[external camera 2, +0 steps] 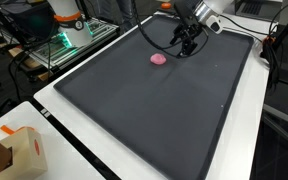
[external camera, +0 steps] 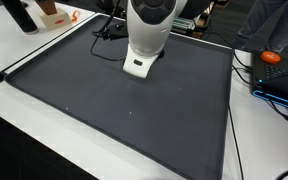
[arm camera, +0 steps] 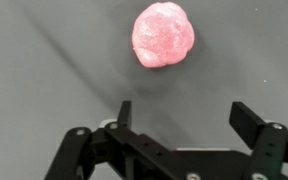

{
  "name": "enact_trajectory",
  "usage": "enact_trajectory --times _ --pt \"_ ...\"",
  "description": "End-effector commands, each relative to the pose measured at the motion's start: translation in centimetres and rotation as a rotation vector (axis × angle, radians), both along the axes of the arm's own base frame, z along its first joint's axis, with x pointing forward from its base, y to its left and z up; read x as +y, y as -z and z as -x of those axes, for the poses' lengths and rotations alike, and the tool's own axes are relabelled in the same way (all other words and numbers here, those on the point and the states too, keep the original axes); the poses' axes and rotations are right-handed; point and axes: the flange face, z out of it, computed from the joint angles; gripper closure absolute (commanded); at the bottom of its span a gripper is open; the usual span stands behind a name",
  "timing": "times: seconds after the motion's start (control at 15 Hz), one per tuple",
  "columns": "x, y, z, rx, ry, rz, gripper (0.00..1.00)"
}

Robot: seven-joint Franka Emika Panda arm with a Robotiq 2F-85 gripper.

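Note:
A lumpy pink ball (arm camera: 163, 35) lies on the dark grey mat (arm camera: 44, 90). It sits ahead of my gripper (arm camera: 187, 112) and a little left of the midline between the fingers. The jaws stand wide open with nothing between them, and the black fingertips (arm camera: 250, 118) hover above bare mat. In an exterior view the gripper (external camera 2: 187, 44) hangs near the mat's far edge, with the pink ball (external camera 2: 158, 58) just beside it on the mat (external camera 2: 164, 110). In an exterior view the white arm (external camera: 147, 30) blocks both the ball and the jaws.
The mat (external camera: 124, 110) covers most of a white table (external camera: 14, 40). A cardboard box (external camera 2: 19, 150) stands at one table corner. Black cables (external camera: 109, 28) run along the mat's far edge. An orange object (external camera: 272, 57) and blue equipment (external camera: 284, 85) lie off the mat.

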Motion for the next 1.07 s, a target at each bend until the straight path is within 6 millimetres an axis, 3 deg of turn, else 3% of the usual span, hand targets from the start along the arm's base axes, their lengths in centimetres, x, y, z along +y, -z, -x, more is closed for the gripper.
enact_trajectory --times 0.0,0.4,1.0 --pt "0.0 0.0 1.8 0.05 -0.194 0.0 0.0" --pt "0.2 0.0 3.7 0.115 -0.453 -0.005 0.0" --pt "0.7 -0.2 5.9 0.168 -0.438 -0.062 0.0"
